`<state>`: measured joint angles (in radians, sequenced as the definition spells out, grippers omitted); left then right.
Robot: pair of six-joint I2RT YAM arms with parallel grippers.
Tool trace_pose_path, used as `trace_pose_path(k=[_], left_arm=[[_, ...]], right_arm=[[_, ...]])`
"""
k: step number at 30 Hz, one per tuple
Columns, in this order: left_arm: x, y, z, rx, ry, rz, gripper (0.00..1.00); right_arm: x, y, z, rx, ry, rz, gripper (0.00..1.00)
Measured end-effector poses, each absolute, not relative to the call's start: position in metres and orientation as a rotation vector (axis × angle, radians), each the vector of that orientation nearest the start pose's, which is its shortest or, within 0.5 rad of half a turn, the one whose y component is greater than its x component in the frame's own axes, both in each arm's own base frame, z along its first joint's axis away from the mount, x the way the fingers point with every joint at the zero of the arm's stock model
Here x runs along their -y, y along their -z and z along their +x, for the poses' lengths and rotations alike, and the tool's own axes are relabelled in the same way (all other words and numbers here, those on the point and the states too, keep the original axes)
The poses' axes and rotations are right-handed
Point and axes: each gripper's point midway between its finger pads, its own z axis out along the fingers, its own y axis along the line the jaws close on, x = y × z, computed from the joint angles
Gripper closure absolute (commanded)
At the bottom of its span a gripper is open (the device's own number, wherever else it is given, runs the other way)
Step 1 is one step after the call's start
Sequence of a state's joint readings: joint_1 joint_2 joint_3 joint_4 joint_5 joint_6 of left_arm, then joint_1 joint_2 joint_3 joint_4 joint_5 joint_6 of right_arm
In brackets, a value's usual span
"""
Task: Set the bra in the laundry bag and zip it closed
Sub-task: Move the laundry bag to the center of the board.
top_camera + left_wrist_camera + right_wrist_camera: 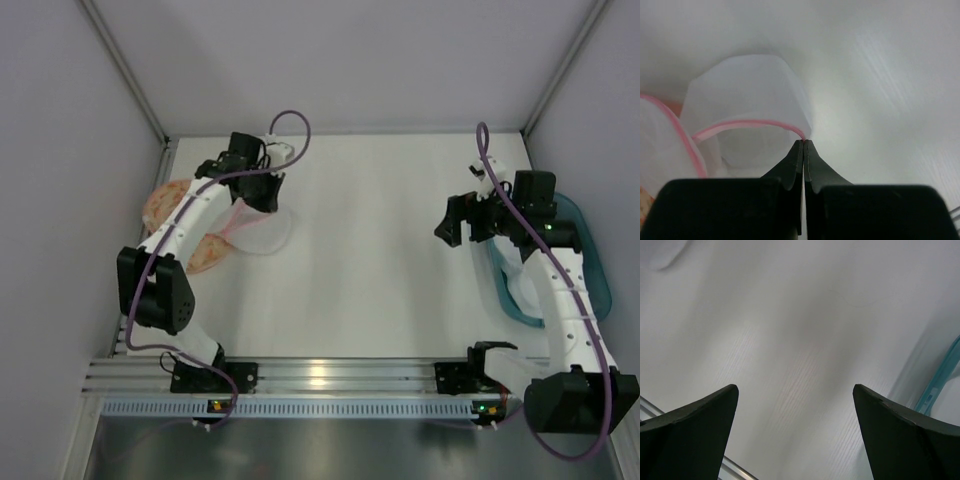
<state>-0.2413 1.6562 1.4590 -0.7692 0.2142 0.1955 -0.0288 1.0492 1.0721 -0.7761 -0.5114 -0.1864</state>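
Grip status: your left tool [803, 144] is clenched on the pink rim of the plain white bra [752, 90]. The laundry bag [158, 205] lies at the left edge of the tabletop [380, 280], partly under the left arm and apparently touching the bra. Your right tool [795, 390] is released, above the tabletop beside the teal tub [600, 268].

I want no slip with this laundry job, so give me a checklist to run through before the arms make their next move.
1. Left gripper shut on the pink rim of the white bra: ok.
2. Gripped thing is the speckled laundry bag: not ok, that bag lies beside it.
3. Right gripper open, empty: ok.
4. Bra located: ok, in the left gripper.
5. Right gripper clear of the teal tub: ok.
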Motion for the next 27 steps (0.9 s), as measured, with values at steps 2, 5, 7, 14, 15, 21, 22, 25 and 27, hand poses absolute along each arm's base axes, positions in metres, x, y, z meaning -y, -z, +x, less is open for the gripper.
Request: trace_pose_path(k=[2,5,7,14,15,21,22,25,27], left_arm=[[0.164,-0.17,0.368,-2.394,0.354,0.741,1.0],[0.212,-0.17,0.346,-2.338,0.441,0.877,1.0],[0.24,-0.161,0.331,-2.325,0.481,0.971,1.0],[0.311,-0.095,0.282,-2.388,0.546,1.246,0.77],[0.312,-0.09,0.279,-2.4,0.55,1.255,0.71],[0.312,-0.121,0.281,-2.323,0.547,1.225,0.44],[0.308,-0.135,0.284,-2.295,0.534,1.197,0.41],[0.294,-0.179,0.299,-2.208,0.457,1.089,0.33],[0.286,-0.2,0.315,-2.17,0.376,1.012,0.34]], right_arm=[[-0.072,-0.221,0.276,-2.212,-0.487,-0.43,0.01],[-0.074,-0.22,0.277,-2.215,-0.5,-0.428,0.01],[-0.074,-0.219,0.277,-2.221,-0.505,-0.427,0.0],[-0.076,-0.216,0.278,-2.233,-0.523,-0.426,0.01],[-0.076,-0.215,0.278,-2.236,-0.529,-0.425,0.01],[-0.083,-0.207,0.279,-2.268,-0.604,-0.404,0.03],[-0.085,-0.205,0.28,-2.278,-0.623,-0.396,0.04],[-0.09,-0.199,0.285,-2.301,-0.684,-0.359,0.09],[-0.095,-0.195,0.293,-2.307,-0.728,-0.328,0.13]])
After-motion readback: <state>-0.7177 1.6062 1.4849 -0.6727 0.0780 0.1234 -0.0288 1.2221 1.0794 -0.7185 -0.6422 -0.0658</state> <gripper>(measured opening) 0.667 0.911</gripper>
